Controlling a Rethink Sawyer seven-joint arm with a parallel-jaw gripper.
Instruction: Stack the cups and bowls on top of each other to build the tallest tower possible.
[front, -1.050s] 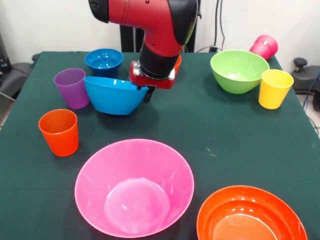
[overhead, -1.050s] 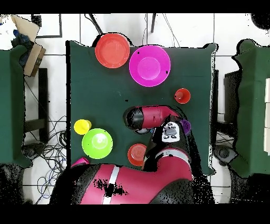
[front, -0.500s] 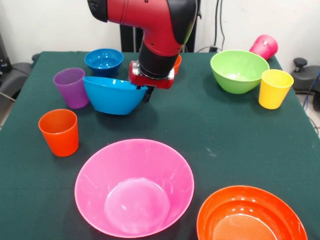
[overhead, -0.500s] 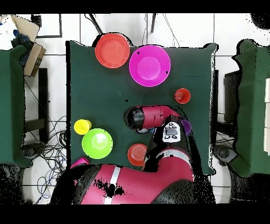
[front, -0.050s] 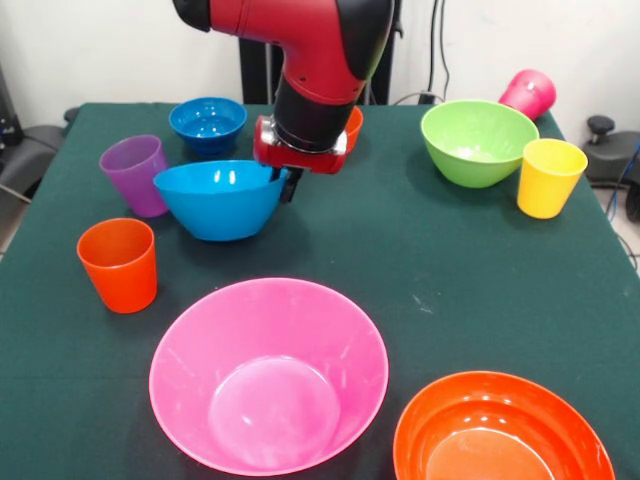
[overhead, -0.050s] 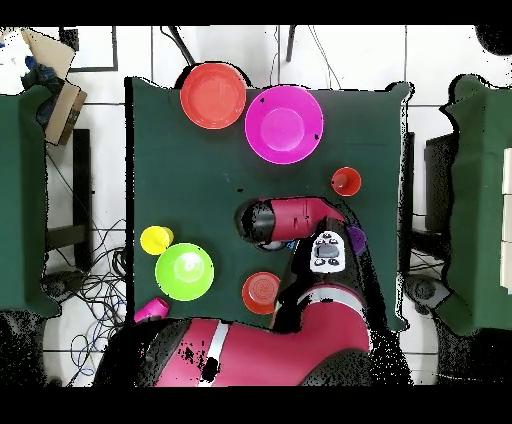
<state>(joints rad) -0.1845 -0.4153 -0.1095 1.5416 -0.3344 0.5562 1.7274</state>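
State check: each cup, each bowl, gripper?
Medium blue bowl: upright, gripper at its rim.
Gripper: at that rim, grip unclear.
Small blue bowl: upright, empty.
Green bowl: upright, empty.
Pink bowl: upright, empty.
Large orange bowl: upright, empty.
Purple cup: upright.
Orange cup: upright.
Yellow cup: upright.
Magenta cup: on its side.

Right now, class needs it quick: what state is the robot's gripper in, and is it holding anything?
Gripper: closed on the rim of the medium blue bowl, which looks held level just off the table.
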